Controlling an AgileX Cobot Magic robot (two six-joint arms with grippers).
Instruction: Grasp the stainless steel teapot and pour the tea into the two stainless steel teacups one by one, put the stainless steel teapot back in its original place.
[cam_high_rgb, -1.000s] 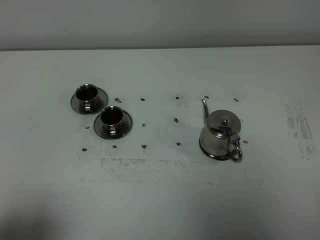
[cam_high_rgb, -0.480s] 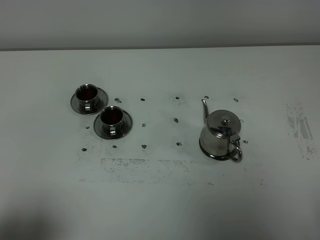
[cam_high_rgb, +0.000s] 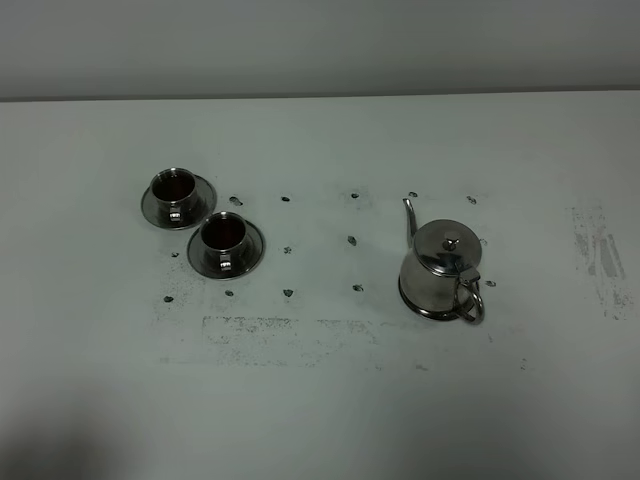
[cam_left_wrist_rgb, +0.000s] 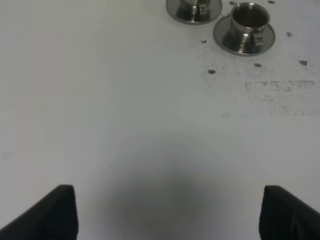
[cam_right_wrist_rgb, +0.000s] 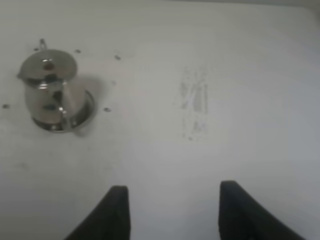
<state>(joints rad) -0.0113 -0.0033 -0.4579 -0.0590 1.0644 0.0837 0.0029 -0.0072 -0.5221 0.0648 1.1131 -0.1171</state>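
The stainless steel teapot (cam_high_rgb: 440, 270) stands upright on the white table (cam_high_rgb: 330, 400), right of the middle, with its spout toward the far side and its loop handle toward the near edge. It also shows in the right wrist view as the teapot (cam_right_wrist_rgb: 52, 90), well away from my right gripper (cam_right_wrist_rgb: 172, 212), which is open and holds nothing. The two stainless steel teacups sit on saucers at the left, one cup (cam_high_rgb: 178, 197) farther back and the other cup (cam_high_rgb: 226, 245) nearer; both look dark inside. My left gripper (cam_left_wrist_rgb: 170, 215) is open over bare table, far from the cups (cam_left_wrist_rgb: 245, 27) (cam_left_wrist_rgb: 194, 7).
Small dark specks (cam_high_rgb: 288, 293) dot the table between the cups and the teapot. A scuffed grey patch (cam_high_rgb: 600, 260) marks the far right of the table, and a faint smudged band (cam_high_rgb: 290, 335) runs in front of the cups.
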